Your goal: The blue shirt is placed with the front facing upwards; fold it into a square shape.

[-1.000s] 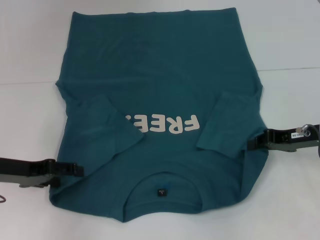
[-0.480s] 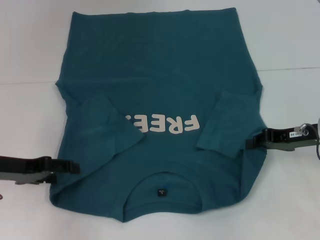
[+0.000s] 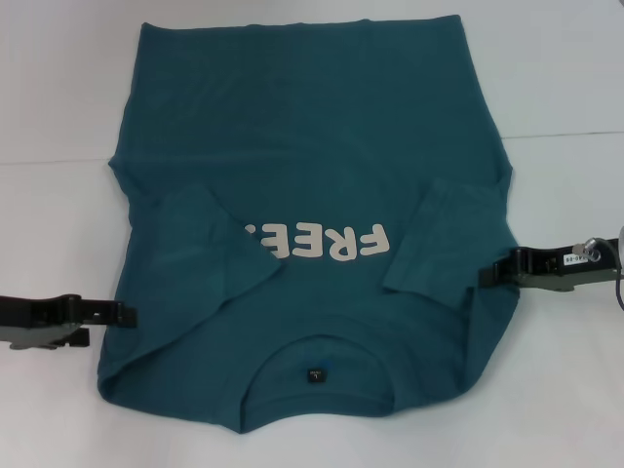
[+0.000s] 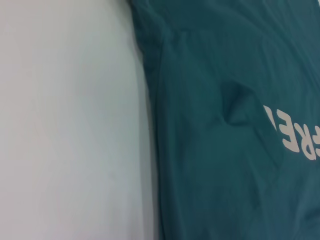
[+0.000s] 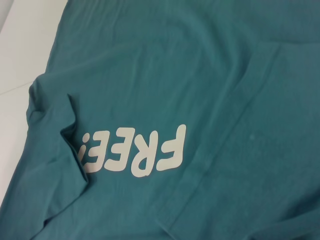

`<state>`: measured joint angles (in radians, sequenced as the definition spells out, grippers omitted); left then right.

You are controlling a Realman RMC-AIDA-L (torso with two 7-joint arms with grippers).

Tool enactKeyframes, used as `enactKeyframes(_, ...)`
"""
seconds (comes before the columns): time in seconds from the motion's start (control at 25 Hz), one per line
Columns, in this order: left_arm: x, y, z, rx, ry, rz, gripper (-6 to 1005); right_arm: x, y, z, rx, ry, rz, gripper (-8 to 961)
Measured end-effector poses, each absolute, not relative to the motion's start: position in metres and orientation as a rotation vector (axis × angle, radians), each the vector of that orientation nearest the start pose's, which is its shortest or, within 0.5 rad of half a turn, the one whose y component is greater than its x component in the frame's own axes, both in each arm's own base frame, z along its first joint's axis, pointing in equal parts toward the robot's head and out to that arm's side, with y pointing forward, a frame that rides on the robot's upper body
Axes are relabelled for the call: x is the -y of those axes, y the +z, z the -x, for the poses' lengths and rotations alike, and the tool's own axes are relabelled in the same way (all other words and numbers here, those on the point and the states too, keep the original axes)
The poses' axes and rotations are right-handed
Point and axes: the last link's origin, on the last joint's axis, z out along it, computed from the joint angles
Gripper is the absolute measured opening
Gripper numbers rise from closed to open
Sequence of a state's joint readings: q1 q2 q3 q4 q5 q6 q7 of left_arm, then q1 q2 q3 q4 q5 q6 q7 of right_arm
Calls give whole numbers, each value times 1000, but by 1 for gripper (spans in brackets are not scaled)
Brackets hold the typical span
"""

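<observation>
The blue shirt [image 3: 312, 146] lies flat on the white table [image 3: 58, 224], neckline [image 3: 317, 353] toward me and cream "FREE" letters [image 3: 322, 242] facing up. Both short sleeves are folded inward over the chest, one sleeve [image 3: 205, 253] covering the last letter. My left gripper [image 3: 125, 314] sits low on the table at the shirt's left edge, one fingertip over the cloth. My right gripper [image 3: 486, 275] rests at the shirt's right edge beside the folded right sleeve [image 3: 444, 239]. The wrist views show only the shirt [image 4: 225, 150] [image 5: 200, 75] and bare table [image 4: 75, 125].
White tabletop surrounds the shirt on the left, right and near sides. A seam line in the surface [image 3: 565, 134] runs across behind the sleeves. The shirt's hem [image 3: 292, 21] reaches the far end of the view.
My left gripper has drawn back to the left, toward the shirt's lower left edge, one fingertip still over the cloth. The right gripper and the shirt have stayed where they were.
</observation>
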<state>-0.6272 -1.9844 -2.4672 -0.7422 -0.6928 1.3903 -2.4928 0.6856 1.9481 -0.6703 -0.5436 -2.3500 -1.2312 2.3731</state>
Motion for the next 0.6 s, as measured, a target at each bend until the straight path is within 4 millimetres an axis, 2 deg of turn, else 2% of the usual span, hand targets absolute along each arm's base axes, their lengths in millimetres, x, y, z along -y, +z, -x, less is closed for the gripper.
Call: enactKeyframes(0.6,-369,40,301,1853,-125,2123,898,-394,31,-302,-1717,302,2119,36)
